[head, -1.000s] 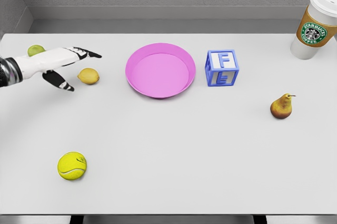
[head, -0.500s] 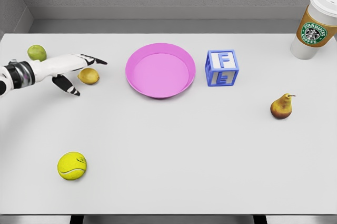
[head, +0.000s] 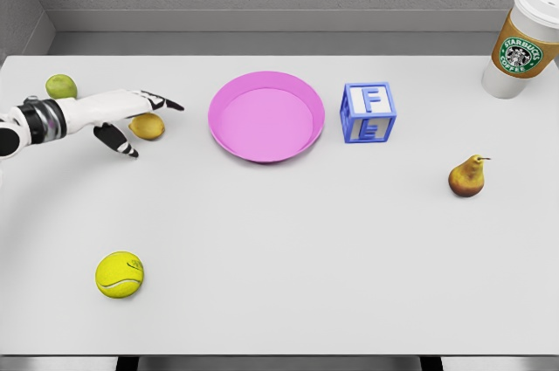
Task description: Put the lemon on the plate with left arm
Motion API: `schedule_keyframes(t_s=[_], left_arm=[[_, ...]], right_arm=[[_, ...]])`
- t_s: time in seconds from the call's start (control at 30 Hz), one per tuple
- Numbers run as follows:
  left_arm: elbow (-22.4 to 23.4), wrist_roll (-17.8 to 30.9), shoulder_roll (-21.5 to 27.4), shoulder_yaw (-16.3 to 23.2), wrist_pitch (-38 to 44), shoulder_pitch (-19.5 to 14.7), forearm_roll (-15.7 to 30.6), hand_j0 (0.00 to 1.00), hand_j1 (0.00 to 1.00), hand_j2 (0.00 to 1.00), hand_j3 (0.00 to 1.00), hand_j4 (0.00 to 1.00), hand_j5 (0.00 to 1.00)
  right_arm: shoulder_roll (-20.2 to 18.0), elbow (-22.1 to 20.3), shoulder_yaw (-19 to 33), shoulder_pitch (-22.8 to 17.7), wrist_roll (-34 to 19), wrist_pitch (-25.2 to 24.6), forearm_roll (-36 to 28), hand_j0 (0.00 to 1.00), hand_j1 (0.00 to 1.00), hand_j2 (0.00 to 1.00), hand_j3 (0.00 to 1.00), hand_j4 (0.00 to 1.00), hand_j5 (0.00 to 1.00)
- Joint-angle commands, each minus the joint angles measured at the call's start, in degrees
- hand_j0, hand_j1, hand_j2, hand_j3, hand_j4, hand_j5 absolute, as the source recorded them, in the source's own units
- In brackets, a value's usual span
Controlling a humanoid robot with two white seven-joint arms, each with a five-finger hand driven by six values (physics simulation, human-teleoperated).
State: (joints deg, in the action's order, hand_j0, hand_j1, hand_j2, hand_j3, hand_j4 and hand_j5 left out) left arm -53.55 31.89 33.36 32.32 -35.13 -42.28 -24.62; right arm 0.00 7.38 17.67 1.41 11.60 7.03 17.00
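Note:
A small yellow lemon (head: 148, 127) lies on the white table, left of the pink plate (head: 265, 115). My left hand (head: 140, 122) reaches in from the left edge and hovers right over the lemon. Its fingers (head: 162, 99) stretch out above the fruit and the thumb (head: 118, 140) hangs down at its near-left side. The hand is open and its top partly hides the lemon. The plate has nothing in it. The right arm does not show.
A green lime (head: 60, 85) sits behind my left forearm. A tennis ball (head: 119, 274) lies at the near left. A blue letter block (head: 368, 112) stands right of the plate, a pear (head: 467, 176) farther right, a coffee cup (head: 524, 37) at the far right corner.
My left hand has moved right and down over the lemon, now covering part of it. The lime behind the forearm has come into full view. The lemon has not moved.

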Motion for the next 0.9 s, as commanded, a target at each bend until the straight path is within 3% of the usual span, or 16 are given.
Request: schedule_keyframes(t_s=[0.0, 0.13, 0.27, 0.33, 0.47, 0.57, 0.73, 0.87], left_arm=[[0.29, 0.27, -0.05, -0.06, 0.13, 0.0, -0.34, 0.88, 0.88, 0.88, 0.88, 0.88, 0.88], [1.08, 0.27, -0.05, -0.06, 0.13, -0.44, -1.31, 0.83, 0.83, 0.83, 0.83, 0.83, 0.83], [1.26, 0.36, -0.58, -0.06, 0.13, -0.44, -1.57, 0.83, 0.83, 0.83, 0.83, 0.83, 0.83], [3.63, 0.27, -2.51, -0.06, 0.13, -1.49, -3.42, 0.83, 0.83, 0.83, 0.83, 0.83, 0.83], [4.33, 0.27, -2.42, -0.15, 0.13, -1.85, -3.42, 0.83, 0.83, 0.83, 0.83, 0.83, 0.83], [7.32, 0.27, -2.42, -0.23, 0.13, -2.9, -3.42, 0.84, 0.84, 0.84, 0.84, 0.84, 0.84], [7.41, 0.27, -2.34, -0.15, 0.13, -2.99, -3.42, 0.84, 0.84, 0.84, 0.84, 0.84, 0.84], [7.32, 0.28, -2.16, -0.15, 0.13, -2.9, -3.59, 0.73, 0.73, 0.73, 0.73, 0.73, 0.73]], right_arm=[[0.0, 0.0, 0.0, 0.0, 0.0, 0.0, -0.03, 1.0, 1.0, 1.0, 1.0, 1.0, 1.0], [0.0, 0.0, 0.0, 0.0, 0.0, 0.0, -0.03, 1.0, 1.0, 1.0, 1.0, 1.0, 1.0], [0.0, 0.0, 0.0, 0.0, 0.0, 0.0, -0.03, 1.0, 1.0, 1.0, 1.0, 1.0, 1.0], [0.0, 0.0, 0.0, 0.0, 0.0, 0.0, -0.03, 1.0, 1.0, 1.0, 1.0, 1.0, 1.0], [0.0, 0.0, 0.0, 0.0, 0.0, 0.0, -0.03, 1.0, 1.0, 1.0, 1.0, 1.0, 1.0], [0.0, 0.0, 0.0, 0.0, 0.0, 0.0, -0.03, 1.0, 1.0, 1.0, 1.0, 1.0, 1.0], [0.0, 0.0, 0.0, 0.0, 0.0, 0.0, -0.03, 1.0, 1.0, 1.0, 1.0, 1.0, 1.0], [0.0, 0.0, 0.0, 0.0, 0.0, 0.0, -0.03, 1.0, 1.0, 1.0, 1.0, 1.0, 1.0]])
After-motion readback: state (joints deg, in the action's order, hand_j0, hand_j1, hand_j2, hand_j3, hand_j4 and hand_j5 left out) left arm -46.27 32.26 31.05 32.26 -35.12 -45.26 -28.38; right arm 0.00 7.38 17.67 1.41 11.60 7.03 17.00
